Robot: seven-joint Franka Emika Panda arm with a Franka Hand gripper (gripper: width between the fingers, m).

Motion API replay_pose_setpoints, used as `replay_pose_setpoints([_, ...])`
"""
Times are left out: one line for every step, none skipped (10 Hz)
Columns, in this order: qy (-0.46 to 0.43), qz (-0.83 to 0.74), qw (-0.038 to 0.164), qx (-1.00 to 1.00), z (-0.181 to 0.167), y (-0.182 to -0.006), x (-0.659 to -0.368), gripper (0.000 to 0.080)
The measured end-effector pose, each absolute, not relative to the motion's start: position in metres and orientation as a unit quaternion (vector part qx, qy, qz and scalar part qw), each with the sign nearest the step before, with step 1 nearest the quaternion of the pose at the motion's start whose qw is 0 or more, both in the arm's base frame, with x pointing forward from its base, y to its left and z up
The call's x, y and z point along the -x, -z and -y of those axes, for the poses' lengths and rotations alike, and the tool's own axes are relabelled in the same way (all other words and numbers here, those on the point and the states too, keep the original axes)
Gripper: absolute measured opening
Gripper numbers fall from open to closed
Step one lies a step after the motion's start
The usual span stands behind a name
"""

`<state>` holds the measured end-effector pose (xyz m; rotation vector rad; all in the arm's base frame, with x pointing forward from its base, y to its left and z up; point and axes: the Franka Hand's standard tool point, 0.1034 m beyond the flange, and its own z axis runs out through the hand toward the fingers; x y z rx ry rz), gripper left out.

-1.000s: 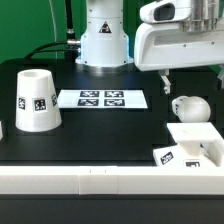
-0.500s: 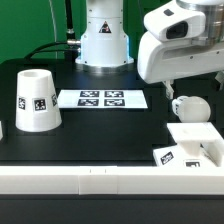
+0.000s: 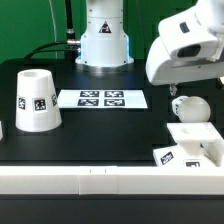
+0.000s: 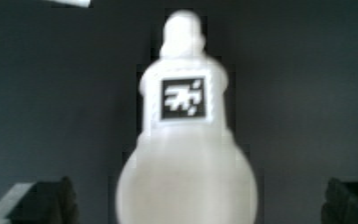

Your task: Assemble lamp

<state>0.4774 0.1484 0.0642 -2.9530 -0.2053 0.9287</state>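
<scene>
The white rounded bulb (image 3: 190, 108) lies on its side on the black table at the exterior view's right. The low square base (image 3: 197, 146) rests just in front of it, near the front rail. The tapered shade (image 3: 35, 100) stands upright at the exterior view's left. The arm's white head (image 3: 190, 48) hangs over the bulb and hides most of the gripper there. In the wrist view the bulb (image 4: 190, 130) with its square tag lies between my two dark fingers (image 4: 43, 200). My gripper (image 4: 194, 205) is open, its jaws wide apart and clear of the bulb.
The marker board (image 3: 102, 98) lies flat at mid-table in front of the robot's white pedestal (image 3: 103, 40). A white rail (image 3: 90, 182) runs along the table's front edge.
The arm's head has moved toward the exterior view's right and tilted over the bulb. The lamp parts have not moved.
</scene>
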Motion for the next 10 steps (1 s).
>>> replay_pose_setpoints([-0.334,0.067,0.018,0.940,-0.146,-0.065,-0.475,0.0699])
replay_pose_setpoints([-0.352,0.067,0.018,0.933,-0.147,-0.062,-0.477,0.0699])
replay_pose_setpoints([-0.383,0.068,0.015,0.921,-0.146,-0.062,-0.471,0.0699])
replay_pose_setpoints([-0.409,0.068,0.013,0.910,-0.146,-0.058,-0.468,0.0699])
replay_pose_setpoints([-0.446,0.068,0.010,0.892,-0.146,-0.055,-0.463,0.0699])
replay_pose_setpoints([-0.470,0.069,0.009,0.880,-0.146,-0.052,-0.463,0.0699])
replay_pose_setpoints([-0.481,0.071,0.009,0.874,-0.147,-0.046,-0.463,0.0699])
replay_pose_setpoints([-0.485,0.072,0.008,0.872,-0.148,-0.040,-0.460,0.0699])
replay_pose_setpoints([-0.480,0.072,0.009,0.874,-0.149,-0.035,-0.461,0.0699])
replay_pose_setpoints([-0.478,0.072,0.010,0.876,-0.149,-0.031,-0.460,0.0699])
